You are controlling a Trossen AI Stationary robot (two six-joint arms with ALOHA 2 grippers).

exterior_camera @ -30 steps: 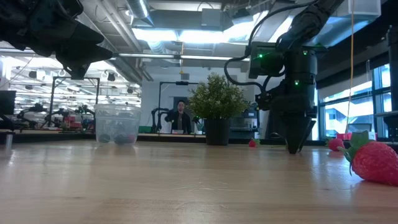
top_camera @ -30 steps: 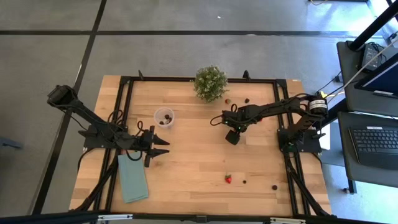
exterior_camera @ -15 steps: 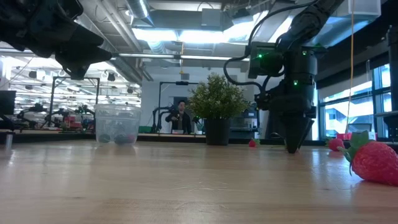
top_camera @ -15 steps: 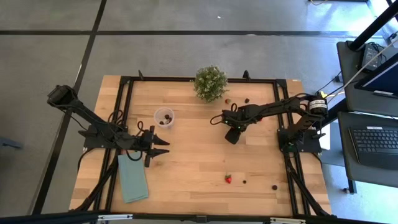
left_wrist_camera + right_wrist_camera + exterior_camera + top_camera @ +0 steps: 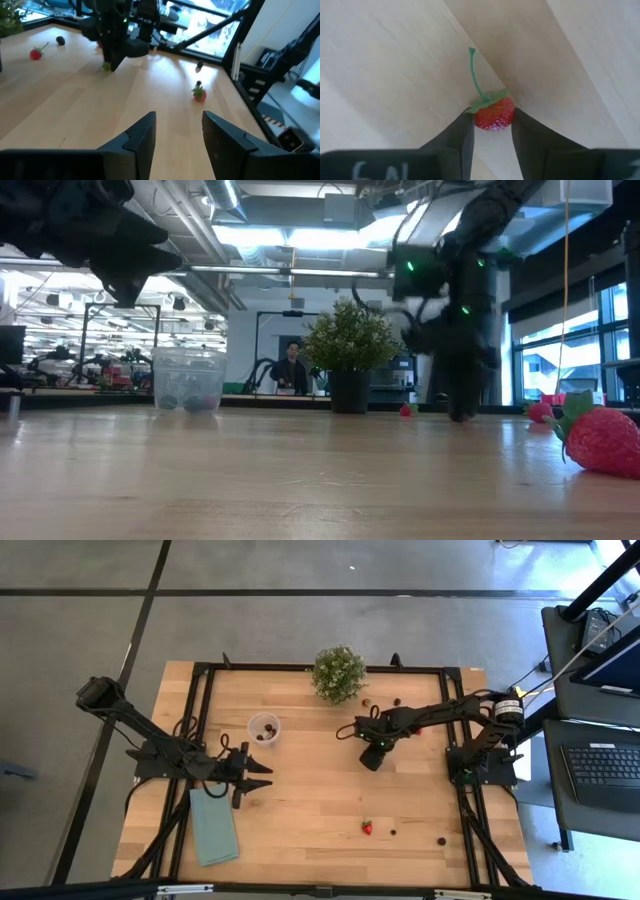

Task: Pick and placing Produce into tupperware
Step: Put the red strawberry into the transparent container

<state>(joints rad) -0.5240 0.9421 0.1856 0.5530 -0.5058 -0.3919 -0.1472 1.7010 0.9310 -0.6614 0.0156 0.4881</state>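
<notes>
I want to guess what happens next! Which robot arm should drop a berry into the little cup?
Probably the right one. The right hand already pinches a small strawberry between its fingers. The left hand is open and holds nothing, though it sits nearer the cup.

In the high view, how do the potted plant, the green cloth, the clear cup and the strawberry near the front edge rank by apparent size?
Largest to smallest:
1. Green cloth
2. Potted plant
3. Clear cup
4. Strawberry

The cloth and the plant look close in area; the cloth is longer.
</notes>
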